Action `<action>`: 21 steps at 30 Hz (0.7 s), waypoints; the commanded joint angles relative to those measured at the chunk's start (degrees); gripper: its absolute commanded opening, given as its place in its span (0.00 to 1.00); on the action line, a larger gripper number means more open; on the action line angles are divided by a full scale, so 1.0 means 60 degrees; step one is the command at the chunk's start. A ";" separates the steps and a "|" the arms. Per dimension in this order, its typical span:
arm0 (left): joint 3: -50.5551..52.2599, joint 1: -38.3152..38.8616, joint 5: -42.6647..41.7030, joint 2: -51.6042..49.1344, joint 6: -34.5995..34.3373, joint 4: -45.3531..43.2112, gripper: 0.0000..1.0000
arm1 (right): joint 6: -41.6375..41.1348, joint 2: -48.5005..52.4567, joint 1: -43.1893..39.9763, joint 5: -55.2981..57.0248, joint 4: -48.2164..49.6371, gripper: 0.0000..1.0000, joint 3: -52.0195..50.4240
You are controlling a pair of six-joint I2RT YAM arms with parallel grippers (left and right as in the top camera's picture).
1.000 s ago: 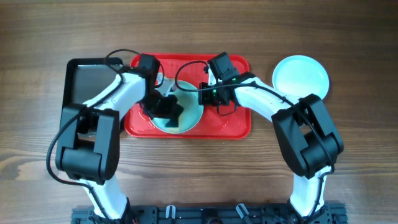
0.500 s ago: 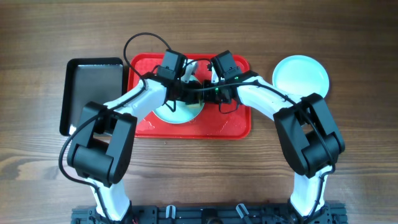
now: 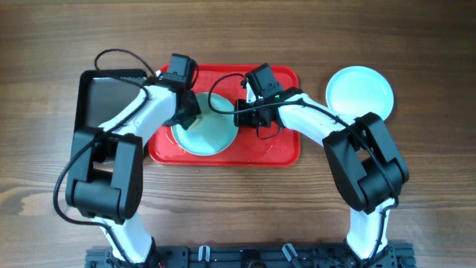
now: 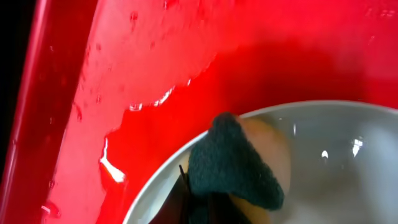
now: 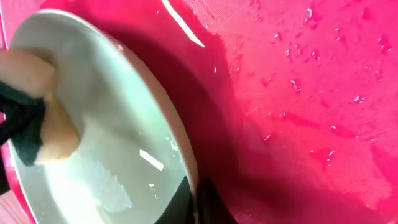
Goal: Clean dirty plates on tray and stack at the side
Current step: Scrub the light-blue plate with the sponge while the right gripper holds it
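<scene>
The left gripper (image 3: 187, 117) was closed on a green-and-beige sponge (image 4: 235, 163), pressing it against the far-left rim of a wet plate (image 3: 210, 138) lying in the red tray's (image 3: 281, 146) left half. The right gripper (image 5: 194, 200) pinched that plate's right rim. A second plate (image 3: 360, 92) sat on the table (image 3: 424, 186) near the tray's right edge.

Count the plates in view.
2. One plate lies on the red tray; the other plate sits on the table right of it. Any stacked beneath would be hidden.

plate (image 3: 210, 134) on red tray (image 3: 277, 146), spare plate (image 3: 360, 91) aside
</scene>
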State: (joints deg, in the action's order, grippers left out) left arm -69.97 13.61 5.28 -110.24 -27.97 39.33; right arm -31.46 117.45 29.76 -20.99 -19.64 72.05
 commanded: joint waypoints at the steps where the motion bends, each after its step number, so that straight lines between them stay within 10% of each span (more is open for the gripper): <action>1: 0.0481 -0.0299 -0.2029 -0.0506 0.1610 0.0816 0.04 | 0.0000 0.0251 -0.0160 0.0259 -0.0204 0.04 -0.0055; 21: 0.0481 0.2142 -0.3450 -0.0506 0.2171 -0.2900 0.04 | 0.0036 0.0251 -0.0160 0.0160 -0.0164 0.04 -0.0055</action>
State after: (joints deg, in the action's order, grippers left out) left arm -68.10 22.50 -12.53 -111.77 -19.90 21.06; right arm -31.70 117.45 28.23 -20.32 -20.10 72.07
